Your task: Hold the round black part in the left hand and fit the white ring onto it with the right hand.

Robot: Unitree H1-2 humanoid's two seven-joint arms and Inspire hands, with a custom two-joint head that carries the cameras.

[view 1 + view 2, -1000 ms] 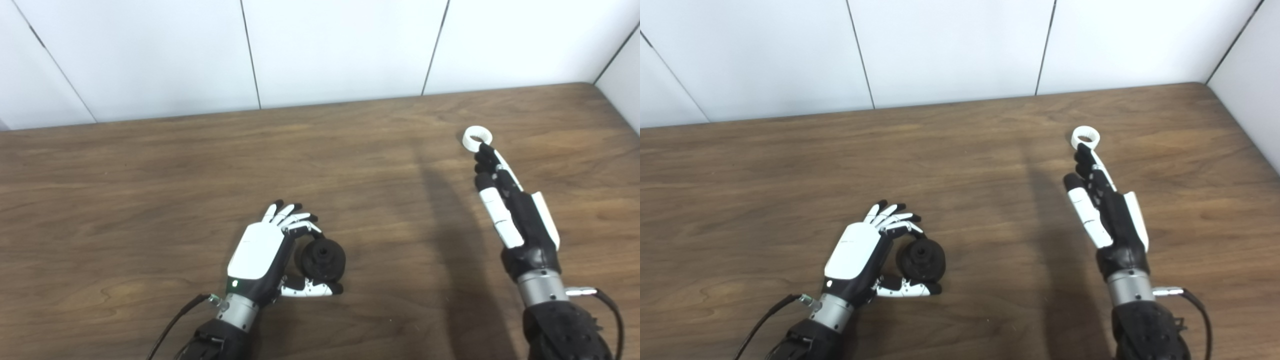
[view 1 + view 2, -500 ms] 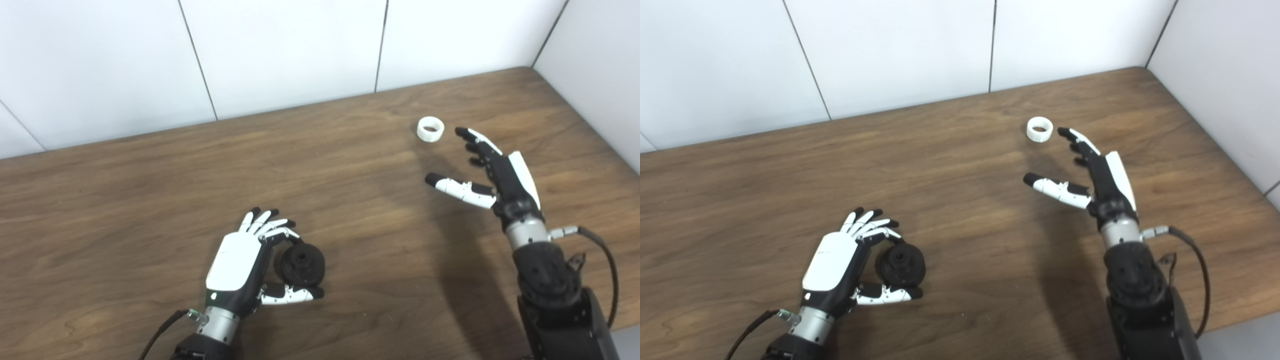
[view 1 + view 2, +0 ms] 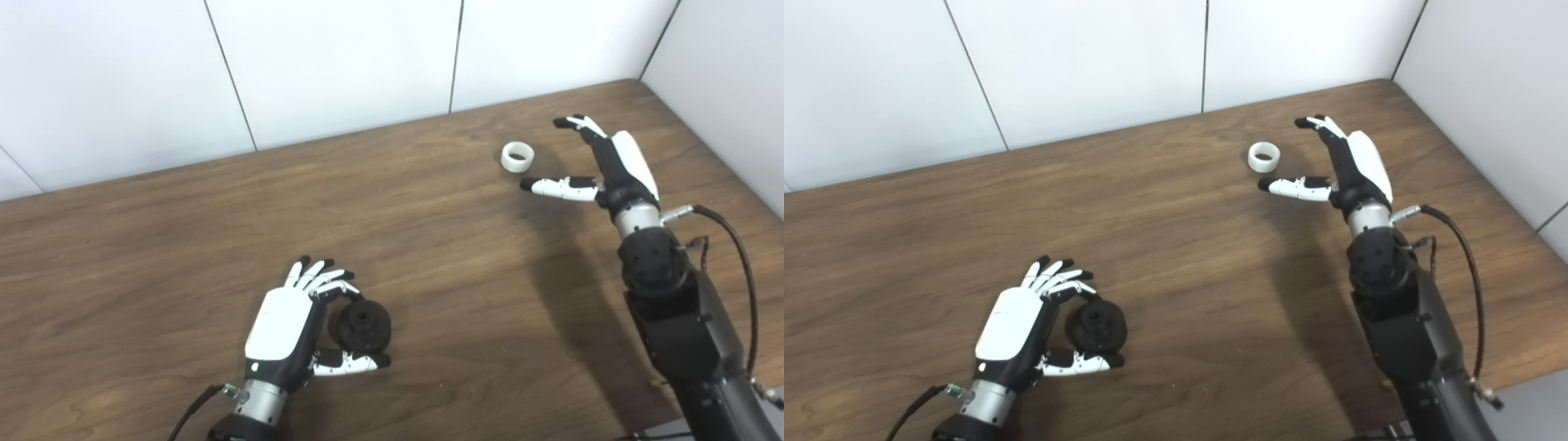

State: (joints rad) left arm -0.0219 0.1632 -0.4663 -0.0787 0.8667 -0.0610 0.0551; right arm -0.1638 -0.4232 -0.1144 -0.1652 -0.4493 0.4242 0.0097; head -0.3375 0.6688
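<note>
The left hand [image 3: 288, 334] is resting low on the wooden table [image 3: 429, 257], its fingers [image 3: 324, 278] and thumb curling around the round black part [image 3: 361, 324]. The right hand [image 3: 606, 165] is hovering with fingers spread and empty, just beside the white ring [image 3: 517, 157], which is lying flat near the table's far right corner.

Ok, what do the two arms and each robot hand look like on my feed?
Each robot hand, left and right, has a white back plate, black palm and white fingers with black tips, on a silver wrist cuff. The forearms are black, each trailing a black cable. A small green light glows near the left wrist.
</note>
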